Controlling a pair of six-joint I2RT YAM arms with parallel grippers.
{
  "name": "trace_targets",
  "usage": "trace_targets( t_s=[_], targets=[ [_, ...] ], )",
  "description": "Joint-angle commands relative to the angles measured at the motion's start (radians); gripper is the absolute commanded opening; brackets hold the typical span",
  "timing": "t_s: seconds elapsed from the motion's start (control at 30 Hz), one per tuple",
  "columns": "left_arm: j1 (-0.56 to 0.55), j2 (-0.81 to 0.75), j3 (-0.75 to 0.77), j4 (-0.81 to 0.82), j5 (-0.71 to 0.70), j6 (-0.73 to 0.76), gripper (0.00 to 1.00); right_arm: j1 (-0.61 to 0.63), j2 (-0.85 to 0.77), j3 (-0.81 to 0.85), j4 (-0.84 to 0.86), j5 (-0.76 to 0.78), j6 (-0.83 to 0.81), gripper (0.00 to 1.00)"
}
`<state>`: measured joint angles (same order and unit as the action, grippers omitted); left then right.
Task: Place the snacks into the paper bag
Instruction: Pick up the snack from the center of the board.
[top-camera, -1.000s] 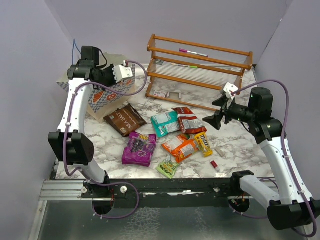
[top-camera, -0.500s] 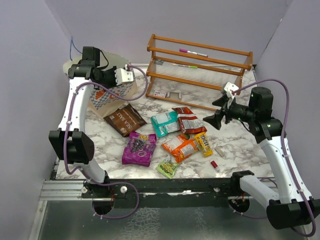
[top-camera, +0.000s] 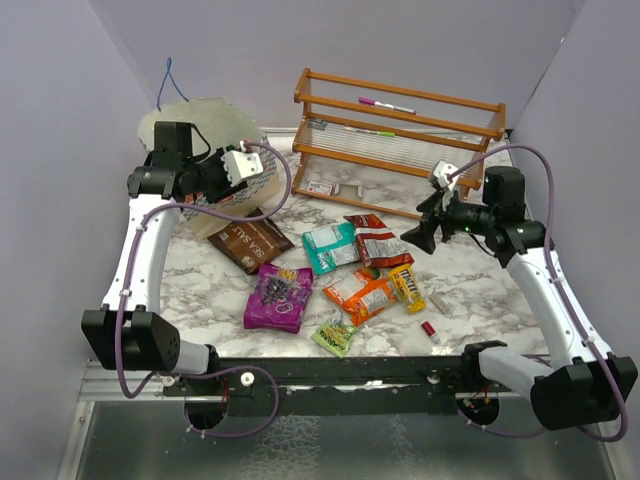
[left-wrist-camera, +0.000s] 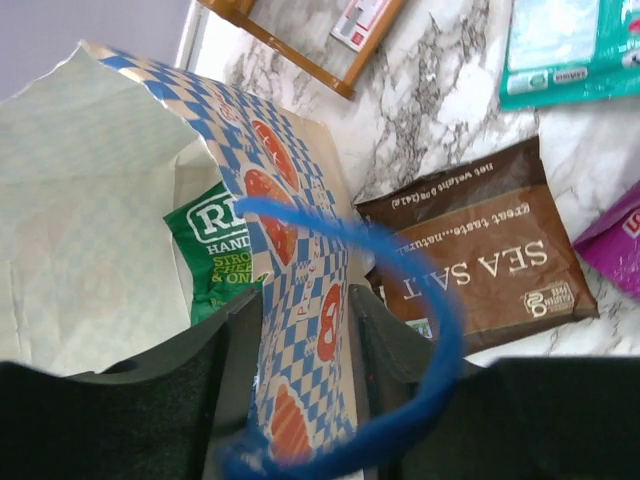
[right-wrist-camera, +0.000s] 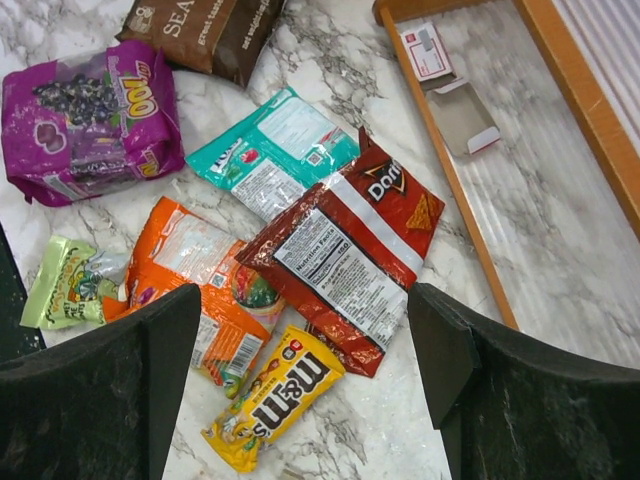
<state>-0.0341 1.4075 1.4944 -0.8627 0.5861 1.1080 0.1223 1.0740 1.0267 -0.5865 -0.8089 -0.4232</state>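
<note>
Barely begun: one green pack (left-wrist-camera: 212, 242) inside paper bag (top-camera: 215, 120), upper left; seven snacks (top-camera: 360, 290) waiting mid-frame on counter (top-camera: 470, 285). Left hand (left-wrist-camera: 303, 300) parted astride bag wall; right hand (right-wrist-camera: 300, 310) wide, empty, above them.

The blue-checked paper bag (left-wrist-camera: 292, 310) gaped open at far left; the green multipack (left-wrist-camera: 215, 245) sat inside, apparently upright. Flat nearby lay the brown packet (top-camera: 250, 243); purple packet (top-camera: 278, 297); teal packet (top-camera: 330, 247); red packet (top-camera: 378, 240); orange packet (top-camera: 358, 293); yellow packet (top-camera: 406, 288); light-green packet (top-camera: 335, 335).
</note>
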Motion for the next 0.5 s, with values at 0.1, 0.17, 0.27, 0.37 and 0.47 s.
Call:
trace_targets(
  t_s=[0.1, 0.17, 0.27, 0.37, 0.47],
  targets=[
    [-0.004, -0.048, -0.02, 0.118, 0.003, -0.241, 0.52, 0.027, 0.064, -0.067, 0.177, -0.071, -0.021, 0.84],
    [-0.004, -0.047, -0.019, 0.132, -0.013, -0.276, 0.56, 0.059, 0.08, -0.093, 0.229, -0.049, -0.011, 0.84],
    [-0.004, -0.054, -0.021, 0.158, -0.048, -0.331, 0.62, 0.129, 0.105, -0.144, 0.314, 0.026, -0.008, 0.84],
    [-0.004, -0.078, -0.04, 0.202, -0.088, -0.396, 0.72, 0.187, 0.133, -0.194, 0.412, 0.106, 0.009, 0.84],
    [-0.004, -0.117, -0.069, 0.245, -0.14, -0.459, 0.86, 0.246, 0.167, -0.233, 0.479, 0.193, 0.009, 0.84]
  ],
)
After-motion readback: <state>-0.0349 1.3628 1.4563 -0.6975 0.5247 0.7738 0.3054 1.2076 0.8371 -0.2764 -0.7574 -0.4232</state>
